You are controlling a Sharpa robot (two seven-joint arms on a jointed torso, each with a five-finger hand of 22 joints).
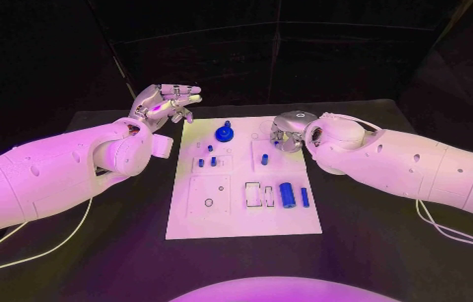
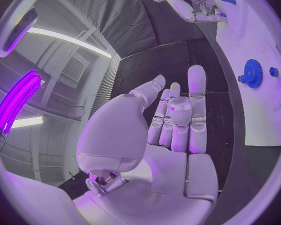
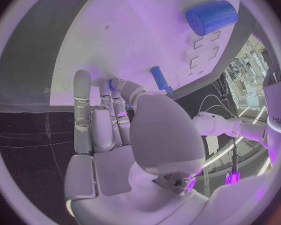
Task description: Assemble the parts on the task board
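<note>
task board [image 1: 197, 213], blue gear [image 1: 225, 134] seated, pegs [image 1: 202, 162] standing

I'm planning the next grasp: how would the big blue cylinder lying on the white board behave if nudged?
The big blue cylinder lies on its side, so it would probably roll. It looks like rigid, smooth plastic, likely light and perhaps slippery.

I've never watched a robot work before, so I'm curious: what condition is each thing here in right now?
Left hand: raised off the table beside the board, fingers apart, holding nothing.
Right hand: lowered over the task board's far right part, fingertips at a small blue piece; whether it grips it, I cannot tell.
Task board: lying flat on the black table.
Blue gear: lying flat on the board.
Large blue cylinder: lying on its side.
</note>
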